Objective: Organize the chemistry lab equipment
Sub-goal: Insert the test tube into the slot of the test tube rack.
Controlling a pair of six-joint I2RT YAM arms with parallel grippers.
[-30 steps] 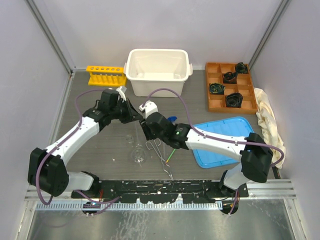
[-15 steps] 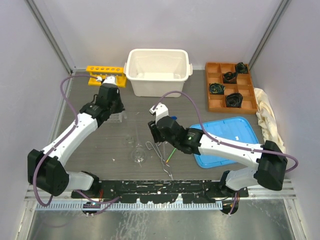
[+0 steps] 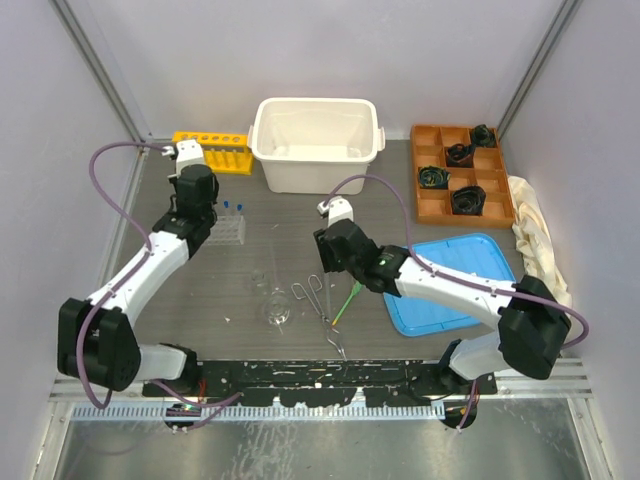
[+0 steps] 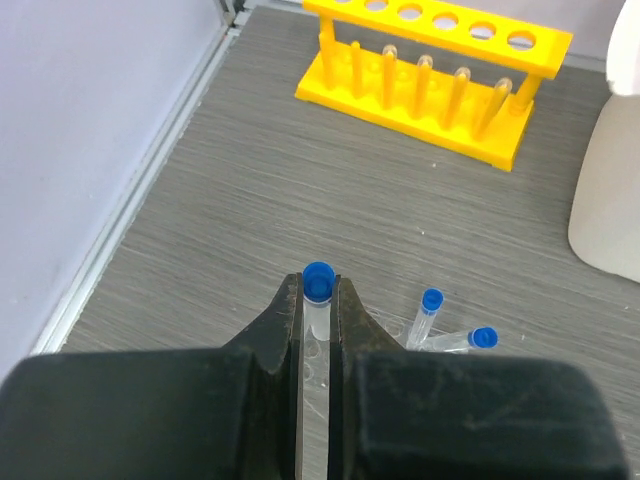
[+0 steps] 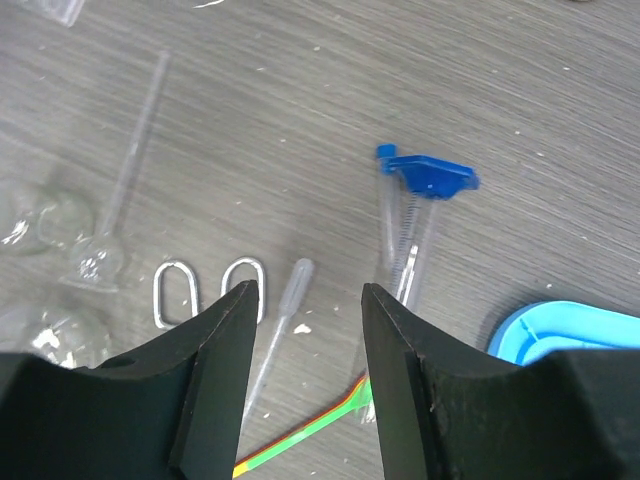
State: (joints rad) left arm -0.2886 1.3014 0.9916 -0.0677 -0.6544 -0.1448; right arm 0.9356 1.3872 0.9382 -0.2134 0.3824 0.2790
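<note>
left gripper (image 4: 318,296) has swung toward the yellow rack (image 4: 440,75) at 12 o'clock, clamped on a blue-capped test tube (image 4: 318,283); right gripper (image 5: 305,300) fingers apart.

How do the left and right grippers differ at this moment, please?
The left gripper is shut on a blue-capped test tube; the right gripper is open and holds nothing. The left gripper faces the yellow rack; the right gripper hangs over a plastic dropper. Both are above the table.
</note>
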